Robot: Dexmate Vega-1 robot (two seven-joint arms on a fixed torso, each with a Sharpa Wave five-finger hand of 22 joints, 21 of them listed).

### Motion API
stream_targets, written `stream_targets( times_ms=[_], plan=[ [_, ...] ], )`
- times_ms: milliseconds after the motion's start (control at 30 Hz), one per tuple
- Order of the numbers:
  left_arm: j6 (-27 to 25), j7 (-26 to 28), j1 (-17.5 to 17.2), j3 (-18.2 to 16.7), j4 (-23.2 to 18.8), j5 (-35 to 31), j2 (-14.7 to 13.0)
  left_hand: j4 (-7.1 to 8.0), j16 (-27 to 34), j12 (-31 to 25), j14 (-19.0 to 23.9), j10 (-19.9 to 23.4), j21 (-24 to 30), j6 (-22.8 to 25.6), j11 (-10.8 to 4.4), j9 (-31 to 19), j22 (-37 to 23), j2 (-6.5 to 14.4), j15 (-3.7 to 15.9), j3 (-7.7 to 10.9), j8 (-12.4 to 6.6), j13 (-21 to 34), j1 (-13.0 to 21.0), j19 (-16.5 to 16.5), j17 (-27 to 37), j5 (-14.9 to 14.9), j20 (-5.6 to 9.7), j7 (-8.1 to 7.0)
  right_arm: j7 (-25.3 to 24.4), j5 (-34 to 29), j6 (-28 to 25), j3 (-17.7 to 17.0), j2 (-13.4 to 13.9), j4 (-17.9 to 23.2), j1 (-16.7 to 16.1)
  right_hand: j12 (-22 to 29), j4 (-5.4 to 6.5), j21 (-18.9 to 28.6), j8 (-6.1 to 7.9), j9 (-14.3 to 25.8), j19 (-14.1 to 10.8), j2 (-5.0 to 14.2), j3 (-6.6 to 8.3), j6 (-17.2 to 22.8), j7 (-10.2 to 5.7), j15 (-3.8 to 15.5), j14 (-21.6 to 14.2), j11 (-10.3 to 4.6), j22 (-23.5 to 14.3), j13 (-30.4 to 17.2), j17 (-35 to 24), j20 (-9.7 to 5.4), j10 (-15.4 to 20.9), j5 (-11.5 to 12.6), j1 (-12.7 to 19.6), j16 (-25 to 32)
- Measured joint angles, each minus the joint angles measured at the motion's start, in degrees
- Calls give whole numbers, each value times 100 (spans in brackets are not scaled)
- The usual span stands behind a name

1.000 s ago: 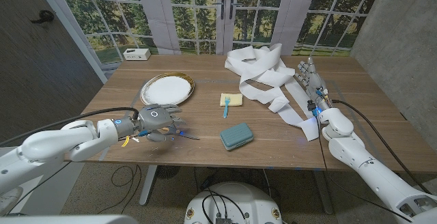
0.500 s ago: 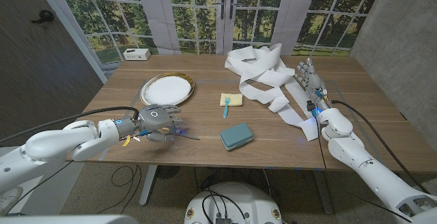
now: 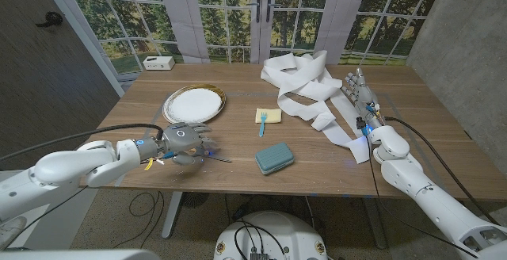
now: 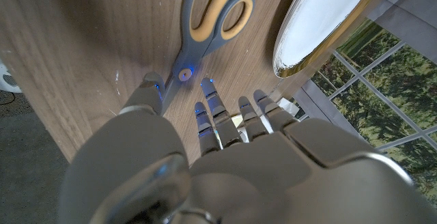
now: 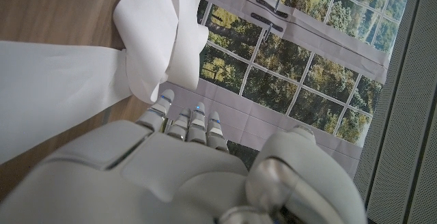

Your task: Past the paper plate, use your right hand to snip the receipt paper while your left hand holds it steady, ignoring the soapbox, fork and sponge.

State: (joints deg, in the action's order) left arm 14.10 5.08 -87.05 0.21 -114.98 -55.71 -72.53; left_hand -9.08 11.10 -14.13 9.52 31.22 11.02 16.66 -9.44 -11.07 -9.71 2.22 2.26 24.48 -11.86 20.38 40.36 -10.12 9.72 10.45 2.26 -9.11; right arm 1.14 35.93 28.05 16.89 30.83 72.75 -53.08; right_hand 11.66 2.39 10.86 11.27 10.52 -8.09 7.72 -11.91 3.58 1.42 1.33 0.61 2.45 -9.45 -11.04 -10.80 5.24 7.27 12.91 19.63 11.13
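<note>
The left hand (image 3: pixel 184 139), fingers spread and grasping nothing, hid most of the grey-and-orange scissors (image 4: pixel 205 26) near the round white paper plate (image 3: pixel 194 101); the right hand (image 3: pixel 360 93) stood empty, fingers straight, beside the crumpled white receipt paper (image 3: pixel 305 86).

Scissors (image 4: pixel 205 29) handles cut off by frame edge

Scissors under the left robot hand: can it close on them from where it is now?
Probably yes. In the left wrist view the scissors lie flat on the bare table just beyond the left robot hand, its fingertips near the pivot, with nothing between. The paper plate sits off to the side.
</note>
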Motion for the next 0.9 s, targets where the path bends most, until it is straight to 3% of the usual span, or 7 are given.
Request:
stream_targets(
  times_ms=[900],
  plan=[
    [-442, 206, 495, 866, 57, 379, -521, -24, 0, 20, 0, 26, 0, 22, -39, 1, 0, 31, 0, 24, -1, -1, 108, 0, -13, 0, 0, -21, -61, 20, -13, -15, -44, -55, -11, 0, 23, 0, 0, 0, 0, 0, 24, 31, -30, -1, 1, 0, 0, 0, 1, 0, 0, -23, 0, 0]
  ],
)
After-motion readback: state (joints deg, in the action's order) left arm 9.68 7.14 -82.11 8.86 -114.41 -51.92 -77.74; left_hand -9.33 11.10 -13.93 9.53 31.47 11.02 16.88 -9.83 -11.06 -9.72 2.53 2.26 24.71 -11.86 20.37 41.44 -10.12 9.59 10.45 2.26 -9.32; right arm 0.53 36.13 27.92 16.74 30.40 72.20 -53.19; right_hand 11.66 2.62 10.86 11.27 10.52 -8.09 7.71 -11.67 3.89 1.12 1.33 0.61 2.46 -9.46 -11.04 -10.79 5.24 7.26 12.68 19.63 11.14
